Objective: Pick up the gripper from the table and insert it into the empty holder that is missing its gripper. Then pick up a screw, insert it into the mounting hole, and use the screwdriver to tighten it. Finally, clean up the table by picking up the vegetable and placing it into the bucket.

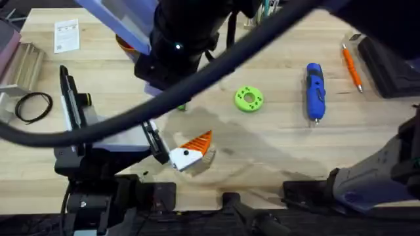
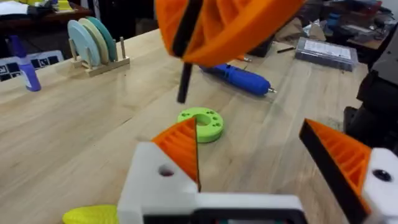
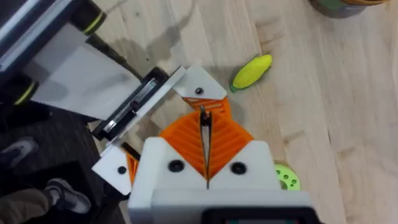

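- Right gripper [image 3: 204, 124] is pressing its jaws shut on a thin dark pin [image 2: 184, 81], probably the screw, which is hanging upright.
- Left gripper [image 2: 249, 134] is holding its jaws wide apart, gripping nothing. The holder [image 2: 155, 180] is already carrying the orange gripper [image 2: 180, 146].
- Mounting hole [image 2: 166, 170] is sitting just below the pin, facing up, so the pin's long axis is looking roughly in line with it.
- Screwdriver [image 1: 315, 92] is lying at 2 o'clock from the holder, running 12 to 6, nearer the right arm.
- Vegetable [image 3: 252, 71] is lying near the holder.
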